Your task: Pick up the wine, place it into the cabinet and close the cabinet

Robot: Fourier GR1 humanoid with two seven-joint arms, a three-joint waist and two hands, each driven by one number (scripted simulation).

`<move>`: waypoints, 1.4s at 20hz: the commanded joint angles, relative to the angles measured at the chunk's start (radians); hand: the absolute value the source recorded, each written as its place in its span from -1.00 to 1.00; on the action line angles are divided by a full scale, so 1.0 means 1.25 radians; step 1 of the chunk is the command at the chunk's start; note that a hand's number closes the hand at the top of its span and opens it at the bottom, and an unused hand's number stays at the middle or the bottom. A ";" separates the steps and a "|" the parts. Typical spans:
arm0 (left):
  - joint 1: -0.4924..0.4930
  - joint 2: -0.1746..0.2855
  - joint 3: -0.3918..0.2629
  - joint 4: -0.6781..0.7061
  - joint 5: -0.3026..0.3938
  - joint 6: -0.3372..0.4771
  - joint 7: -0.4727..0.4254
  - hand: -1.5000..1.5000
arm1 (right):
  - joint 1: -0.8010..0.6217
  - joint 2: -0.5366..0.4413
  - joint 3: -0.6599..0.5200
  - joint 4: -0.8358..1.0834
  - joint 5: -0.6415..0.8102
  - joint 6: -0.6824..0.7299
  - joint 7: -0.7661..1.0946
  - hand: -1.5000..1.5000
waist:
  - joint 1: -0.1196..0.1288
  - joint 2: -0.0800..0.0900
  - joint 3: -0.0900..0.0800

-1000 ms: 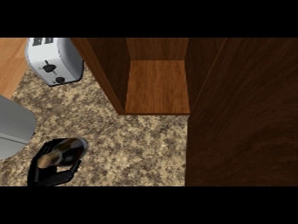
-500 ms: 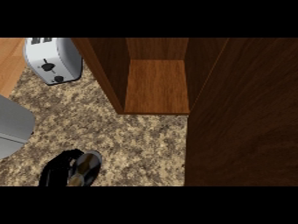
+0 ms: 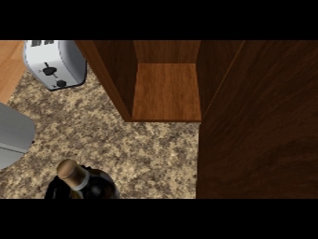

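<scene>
Head view. Wine bottle (image 3: 86, 183) at the lower edge, left of centre, cork end tilted toward upper left. It is over the speckled worktop (image 3: 148, 144), outside the open cabinet (image 3: 165, 91) at upper centre. Cabinet door (image 3: 271, 130) fills the right. Toaster (image 3: 54, 63) upper left. Grey forearm (image 3: 3, 133) at left edge. Hands out of frame; state of the fingers cannot be told.

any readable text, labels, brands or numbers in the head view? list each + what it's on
No text can be read in this view.
toaster: black controls on its side, no marking legible beside them.
wine bottle: seen from above; the pale neck band shows no lettering, and no label is in sight.
cabinet: plain wood, no sign or number.
</scene>
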State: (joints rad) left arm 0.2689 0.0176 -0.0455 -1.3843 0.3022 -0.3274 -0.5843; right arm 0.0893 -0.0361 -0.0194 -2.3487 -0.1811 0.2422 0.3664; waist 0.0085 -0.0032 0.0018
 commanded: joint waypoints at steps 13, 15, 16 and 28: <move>-0.142 -0.014 -0.182 -0.302 0.060 0.352 0.301 1.00 | 0.003 0.009 -0.002 0.055 0.012 0.014 -0.040 -1.00 | -0.008 0.002 -0.001; -0.197 -0.014 -0.196 -0.302 0.065 0.404 0.330 1.00 | 0.017 -0.002 -0.012 0.015 -0.026 0.020 -0.015 -1.00 | -0.010 0.002 -0.001; -0.171 -0.014 -0.204 -0.352 0.031 0.422 0.346 1.00 | -0.010 -0.018 -0.049 0.067 -0.037 0.027 -0.032 -1.00 | -0.008 0.002 -0.001; -0.471 -0.014 -0.215 -0.008 0.014 0.541 0.229 1.00 | 0.018 0.018 0.006 0.085 0.029 0.021 -0.086 -1.00 | -0.014 0.004 -0.001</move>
State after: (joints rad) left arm -0.2455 0.0008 -0.3029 -1.5363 0.3112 0.3328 -0.2227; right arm 0.0835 -0.0311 -0.0192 -2.2800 -0.1741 0.2598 0.3206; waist -0.0067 0.0003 0.0000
